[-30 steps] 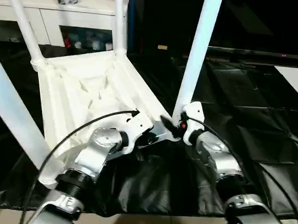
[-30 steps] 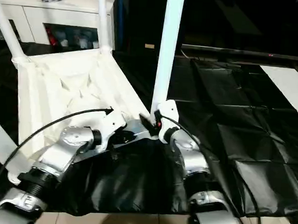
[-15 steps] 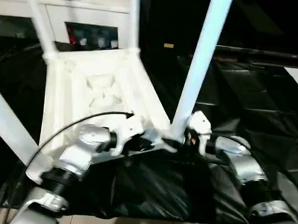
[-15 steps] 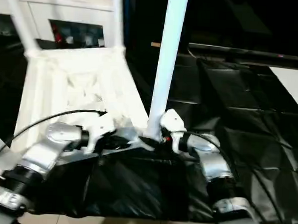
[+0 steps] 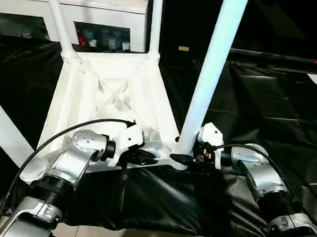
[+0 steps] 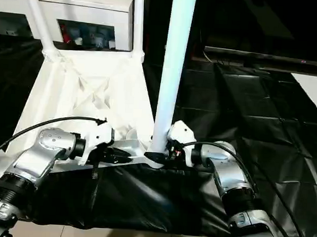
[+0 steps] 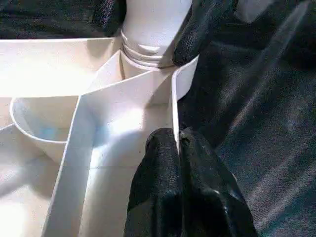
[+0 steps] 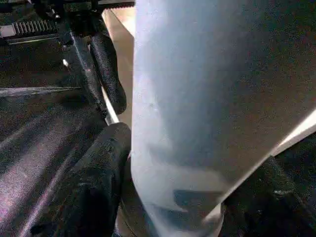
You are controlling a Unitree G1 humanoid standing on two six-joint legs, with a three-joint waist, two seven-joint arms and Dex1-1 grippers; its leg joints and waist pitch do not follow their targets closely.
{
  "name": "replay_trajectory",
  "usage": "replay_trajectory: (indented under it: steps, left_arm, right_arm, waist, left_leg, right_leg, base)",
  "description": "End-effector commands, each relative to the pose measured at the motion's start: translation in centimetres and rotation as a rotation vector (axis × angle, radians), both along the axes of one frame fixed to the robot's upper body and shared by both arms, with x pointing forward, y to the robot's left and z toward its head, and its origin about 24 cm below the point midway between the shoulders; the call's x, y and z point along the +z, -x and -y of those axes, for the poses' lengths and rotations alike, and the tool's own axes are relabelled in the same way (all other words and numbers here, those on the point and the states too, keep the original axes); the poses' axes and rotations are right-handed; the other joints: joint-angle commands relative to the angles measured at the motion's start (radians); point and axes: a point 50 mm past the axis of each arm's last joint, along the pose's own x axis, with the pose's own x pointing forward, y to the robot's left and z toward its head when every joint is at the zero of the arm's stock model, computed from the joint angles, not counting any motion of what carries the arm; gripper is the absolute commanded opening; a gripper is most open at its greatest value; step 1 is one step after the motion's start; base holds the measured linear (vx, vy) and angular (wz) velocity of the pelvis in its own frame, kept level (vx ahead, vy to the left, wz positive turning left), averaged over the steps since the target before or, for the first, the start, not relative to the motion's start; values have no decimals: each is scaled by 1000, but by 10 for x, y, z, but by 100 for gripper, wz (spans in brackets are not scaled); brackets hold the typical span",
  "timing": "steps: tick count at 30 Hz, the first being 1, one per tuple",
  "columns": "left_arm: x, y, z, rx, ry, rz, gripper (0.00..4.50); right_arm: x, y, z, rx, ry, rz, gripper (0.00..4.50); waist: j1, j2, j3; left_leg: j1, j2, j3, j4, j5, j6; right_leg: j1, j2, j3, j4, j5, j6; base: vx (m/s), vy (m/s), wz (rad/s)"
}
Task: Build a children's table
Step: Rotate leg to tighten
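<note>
The white plastic rectangular tabletop point(image 5: 103, 102) lies upside down on the black sheet point(image 5: 265, 119), its X-ribbed underside up. Four long white tubular legs stand from its corners; the near-right leg point(image 5: 208, 84) sits in its round socket, so assembly looks nearly finished, with perhaps only seating this leg firmly left. The right gripper point(image 8: 168, 197) has its fingers on either side of that leg's base. The left gripper point(image 7: 177, 143) pinches the tabletop's thin rim beside it.

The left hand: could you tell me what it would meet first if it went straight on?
Probably the leg in its corner socket; the left hand, clamped on the tabletop's rim, points along that rim towards it.
</note>
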Motion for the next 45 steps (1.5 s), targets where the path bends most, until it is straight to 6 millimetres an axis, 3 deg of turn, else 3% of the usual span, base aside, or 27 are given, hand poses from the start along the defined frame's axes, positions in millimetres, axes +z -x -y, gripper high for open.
replay_trajectory:
  steps: [1, 5, 8, 10, 12, 13, 14, 15, 21, 23, 24, 29, 30, 34, 39, 42, 45]
  left_arm:
    - [2, -1, 8, -35, 7, 10, 0]
    - [1, -4, 7, 12, -2, 20, 0]
    - [-1, -10, 13, 116, -13, 58, 0]
    - [-3, -13, 22, 179, 2, 68, 0]
    - [-4, -14, 28, 217, 18, 70, 0]
    - [-6, -16, 42, 282, 41, 69, 0]
    - [-7, -17, 47, 308, 46, 73, 0]
    - [-8, -17, 55, 328, 53, 65, 0]
    - [-10, -15, 86, 362, 64, 63, 0]
    - [-9, -13, 92, 337, 69, 70, 0]
    - [-9, -12, 92, 317, 68, 78, 0]
    - [-7, -10, 86, 270, 71, 98, 0]
    - [-7, -10, 83, 268, 71, 94, 0]
    - [-6, -9, 70, 253, 72, 89, 0]
    - [-3, -7, 50, 169, 82, 91, 0]
    - [-1, -3, 41, 112, 93, 76, 0]
    - [-1, 0, 29, 61, 77, 55, 0]
  right_arm:
    - [-20, 17, -12, 109, 36, -101, 246]
    - [-21, 17, -12, 87, 36, -107, 245]
    - [-26, 10, -15, -40, 33, -96, 245]
    - [-31, 1, -20, -206, 39, -73, 245]
    - [-33, -4, -24, -302, 38, -64, 245]
    - [-39, -9, -34, -462, 31, -79, 243]
    - [-41, -11, -38, -510, 30, -85, 240]
    - [-42, -12, -44, -552, 24, -98, 236]
    - [-35, -18, -76, -602, 12, -84, 233]
    - [-30, -19, -83, -572, -24, -65, 233]
    - [-28, -20, -85, -560, -54, -75, 256]
    - [-27, -20, -78, -531, -102, -116, 292]
    - [-27, -19, -75, -520, -103, -119, 319]
    - [-28, -14, -61, -431, -88, -121, 349]
    - [-27, -10, -29, -318, -9, -85, 409]
    - [-25, -4, -17, -231, 16, -73, 416]
    - [-20, 5, -6, -103, 16, -89, 416]
  waist:
    - [1, 1, -43]
    - [1, 1, -44]
    - [1, 1, -39]
    - [-4, -2, -30]
    - [-6, 0, -31]
    - [-13, -1, -30]
    - [-20, -10, -28]
    - [-20, -6, -27]
    - [-31, -9, -30]
    - [-30, -8, -32]
    - [-29, -8, -32]
    - [-28, -5, -35]
    - [-28, -5, -35]
    - [-25, -4, -35]
    - [-17, -4, -38]
    - [-13, -2, -40]
    - [-8, 1, -43]
  left_leg:
    - [3, 19, 7, -56, -201, 61]
    - [3, 18, 7, -55, -191, 63]
    - [4, 20, 7, -59, -218, 54]
    - [8, 18, 3, -67, -310, 12]
    - [11, 19, -1, -69, -337, -8]
    - [8, 17, -6, -73, -356, -23]
    - [5, 16, -7, -75, -362, -26]
    - [8, 14, -10, -74, -385, -30]
    - [4, 9, -10, -69, -397, -4]
    - [1, 10, -8, -69, -383, 6]
    - [-1, 10, -8, -70, -377, 7]
    - [-7, 12, -5, -71, -333, 21]
    - [-7, 13, -4, -71, -330, 21]
    - [-3, 15, -2, -70, -338, 30]
    - [-4, 16, 3, -65, -268, 47]
    - [-5, 16, 2, -64, -248, 48]
    - [-4, 19, 5, -57, -202, 73]
  right_leg:
    - [49, -33, 30, -63, -57, -254]
    - [50, -32, 29, -62, -45, -256]
    - [46, -34, 30, -67, -89, -249]
    - [39, -38, 30, -83, -282, -208]
    - [35, -42, 31, -92, -365, -179]
    - [32, -40, 32, -95, -410, -148]
    - [30, -37, 30, -98, -430, -138]
    - [27, -39, 27, -103, -484, -116]
    - [20, -39, 26, -116, -526, -74]
    - [21, -39, 27, -113, -495, -79]
    - [21, -38, 27, -112, -482, -82]
    - [29, -35, 28, -100, -365, -121]
    - [30, -35, 29, -99, -350, -128]
    - [30, -36, 30, -100, -341, -139]
    - [35, -34, 31, -90, -237, -173]
    - [42, -34, 29, -86, -208, -185]
    - [44, -30, 30, -70, -79, -223]
  base:
    - [0, 0, 0]
    - [0, 0, 0]
    - [0, 0, 0]
    - [0, 0, 0]
    - [-56, -5, -1]
    - [0, 0, 0]
    - [0, 0, 0]
    - [-54, 10, -5]
    - [-9, 3, -1]
    - [0, 0, 0]
    - [0, 0, 0]
    - [0, 0, 0]
    - [0, 0, 0]
    - [0, 0, 0]
    - [0, 0, 0]
    - [0, 0, 0]
    - [0, 0, 0]
